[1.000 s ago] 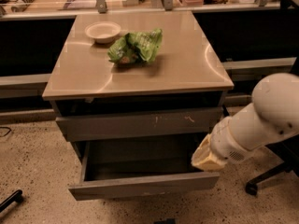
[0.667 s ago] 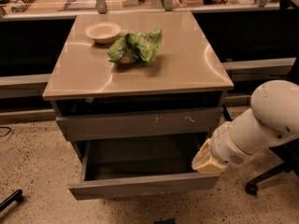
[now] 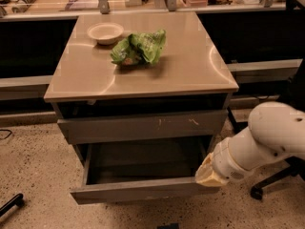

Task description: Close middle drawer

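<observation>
The middle drawer (image 3: pixel 143 191) stands pulled far out of the grey cabinet, showing its plain flat front and dark grey inside (image 3: pixel 143 159). Above it is the grey drawer front with pale scratch marks (image 3: pixel 143 125), slightly out from the cabinet. My gripper (image 3: pixel 206 174) is at the end of the white arm (image 3: pixel 267 137) coming in from the right. It is low, at the right end of the middle drawer's front, touching or very close to it. Its yellowish fingers are in view, pointing left toward the drawer's front.
The cabinet's beige top (image 3: pixel 190 66) carries a white bowl (image 3: pixel 105 32) and a crumpled green bag (image 3: pixel 139 48). A dark office chair base (image 3: pixel 267 185) stands on the speckled floor to the right. A long counter (image 3: pixel 47 6) runs behind the cabinet.
My arm and gripper have dropped a little and shifted slightly left, closer to the right end of the middle drawer's front. The drawer looks unmoved.
</observation>
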